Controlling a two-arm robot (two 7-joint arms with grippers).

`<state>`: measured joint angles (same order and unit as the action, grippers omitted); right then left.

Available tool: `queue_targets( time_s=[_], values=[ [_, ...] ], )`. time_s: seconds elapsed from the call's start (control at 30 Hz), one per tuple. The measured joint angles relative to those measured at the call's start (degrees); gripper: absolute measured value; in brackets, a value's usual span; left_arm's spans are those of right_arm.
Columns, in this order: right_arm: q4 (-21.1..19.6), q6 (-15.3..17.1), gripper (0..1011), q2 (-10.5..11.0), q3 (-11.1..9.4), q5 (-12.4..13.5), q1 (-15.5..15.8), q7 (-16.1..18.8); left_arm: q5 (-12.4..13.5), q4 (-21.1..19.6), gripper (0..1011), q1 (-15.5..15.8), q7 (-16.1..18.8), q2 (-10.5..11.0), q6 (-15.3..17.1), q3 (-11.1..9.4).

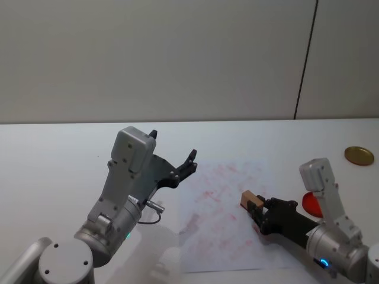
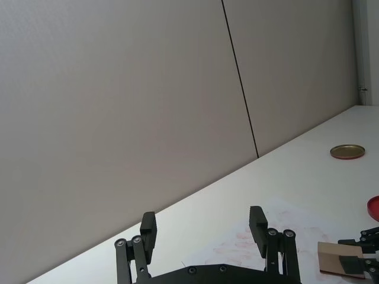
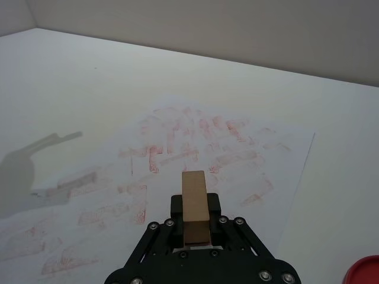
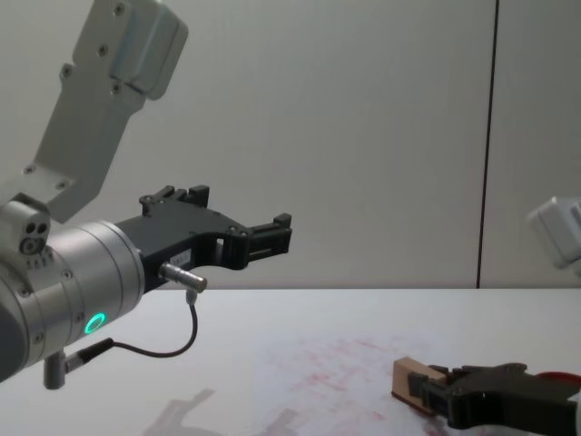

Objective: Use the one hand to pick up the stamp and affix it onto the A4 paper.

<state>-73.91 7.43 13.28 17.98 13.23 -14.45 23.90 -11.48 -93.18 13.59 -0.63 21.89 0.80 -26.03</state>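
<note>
Grey panelled wall [image 1: 177,59] behind; white table [image 1: 59,154] in front, bearing the A4 paper [image 1: 213,201], which is already covered in faint red prints. Right gripper [image 1: 256,208]: low over the right part of the sheet, jaws clamped on the rear of the stamp [image 1: 248,198], whose front end projects forward over the prints. The chest view does not settle whether block and paper touch. Left gripper [image 1: 173,145]: raised clear of the table beside the sheet's left edge, fingers spread, holding nothing. Red ink pad [image 1: 309,203]: just beside the right arm. Gold lid [image 1: 359,155]: well apart, far right. Hazards, as judged: the grip sits on one end only, so downward pressure may pivot the block and leave a partial print. The unweighted sheet may slide or lift with the stamp. The right arm may brush the ink pad.
</note>
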Motion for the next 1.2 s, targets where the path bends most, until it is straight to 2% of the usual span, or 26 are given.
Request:
queue_targets(
  time_s=[0.43, 0.83, 1.2],
  values=[
    [0.54, 0.43, 219, -0.03, -0.10, 0.12, -0.53, 0.33, 0.00, 0.00, 993, 0.00, 0.00, 0.00, 0.00, 0.00],
    [-1.70, -1.13, 219, 0.81, -1.77, 4.59, -0.45, -0.87, 0.00, 0.00, 993, 0.00, 0.00, 0.00, 0.00, 0.00],
    [-3.46, -1.21, 219, 2.60, -3.84, 5.94, 0.01, -3.27, 0.00, 0.00, 993, 0.00, 0.00, 0.00, 0.00, 0.00]
  ],
)
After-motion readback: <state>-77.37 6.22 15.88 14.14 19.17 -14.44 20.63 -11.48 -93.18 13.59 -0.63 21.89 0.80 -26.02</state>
